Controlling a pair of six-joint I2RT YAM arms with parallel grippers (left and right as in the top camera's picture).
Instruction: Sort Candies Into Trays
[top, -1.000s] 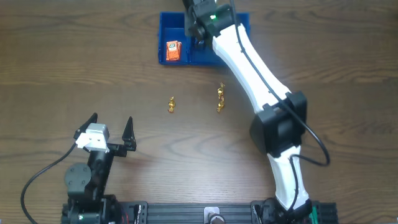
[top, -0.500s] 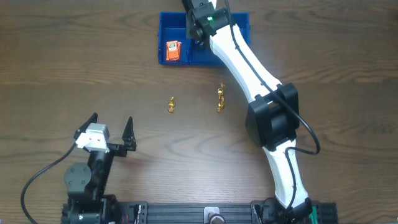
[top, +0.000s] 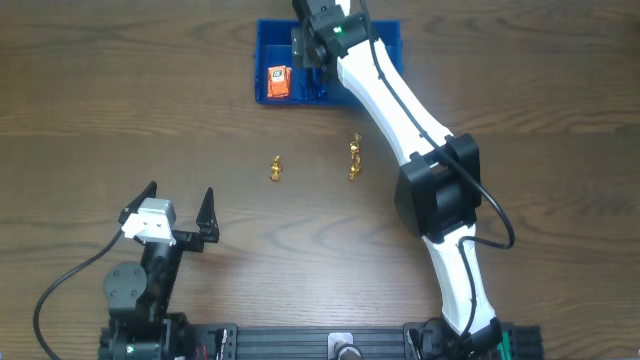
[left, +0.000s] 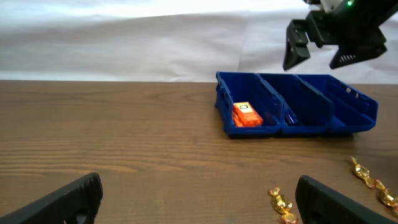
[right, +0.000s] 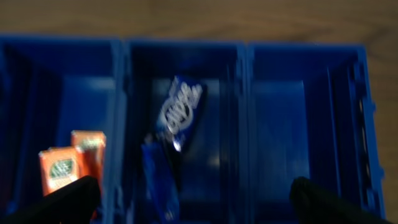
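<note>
A blue three-compartment tray (top: 385, 40) stands at the table's far edge. Two orange candies lie in its left compartment. Blue-wrapped candies (right: 180, 115) lie in the middle compartment. My right gripper (top: 312, 55) hangs open above the tray, its fingers spread with nothing between them; the right gripper (left: 316, 61) shows well clear of the rim. Three gold candies lie on the wood: one (top: 277, 168) at centre-left, a pair (top: 353, 160) to its right. My left gripper (top: 180, 192) stands open near the front left.
The tray's right compartment (right: 292, 124) holds nothing. Bare brown wood (top: 120, 110) stretches between my left gripper and the tray. The right arm's white links (top: 400, 110) run diagonally past the pair of gold candies.
The right arm's elbow shifted left and its gripper edged lower over the tray, fingers now spread wider. The left arm and the gold candies have not moved.
</note>
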